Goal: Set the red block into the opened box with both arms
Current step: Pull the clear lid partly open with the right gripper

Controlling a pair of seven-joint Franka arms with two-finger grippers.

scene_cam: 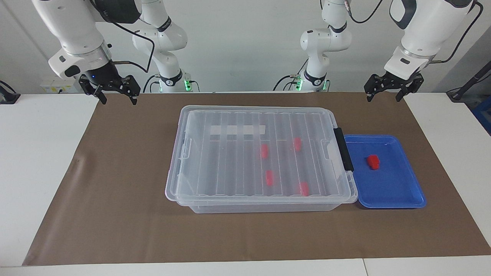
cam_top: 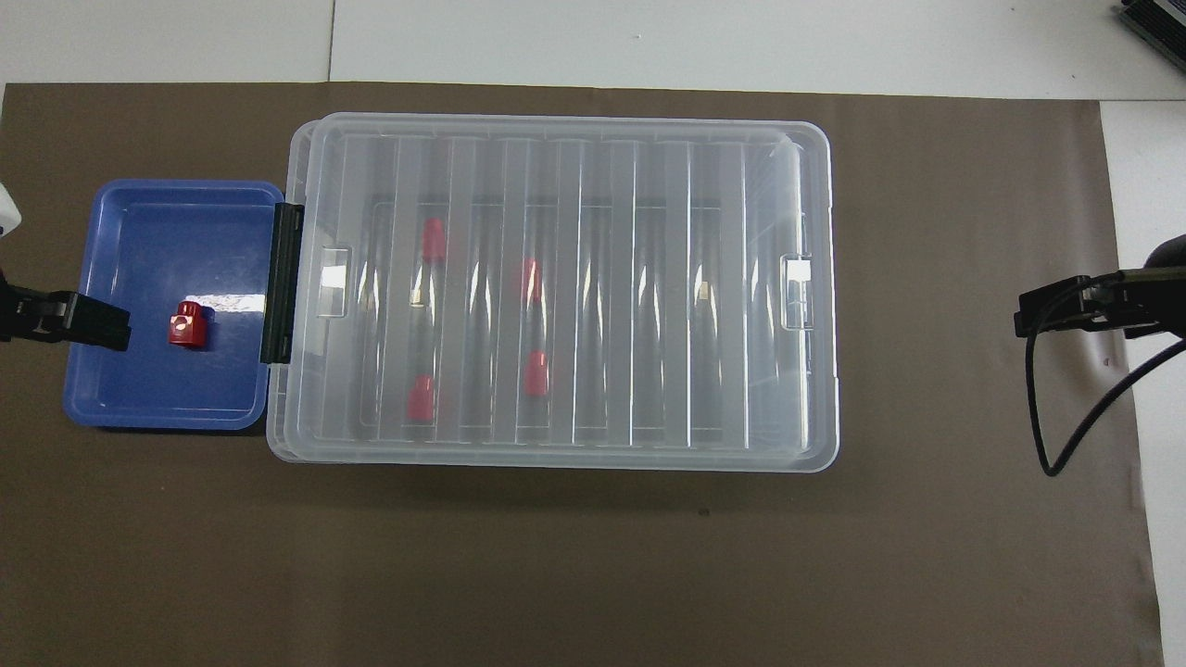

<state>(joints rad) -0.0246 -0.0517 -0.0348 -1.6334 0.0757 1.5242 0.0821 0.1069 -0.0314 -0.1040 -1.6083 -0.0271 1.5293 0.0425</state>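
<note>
Both hands, left hand and right hand, hang open and empty; the red block lies in the blue tray beside the lidded box.

We see the large clear plastic box in the middle of the brown paper mat on the counter, lid on, four small red blocks inside. The shallow blue plastic tray touches its end toward the left arm, holding one small red plastic block.
</note>
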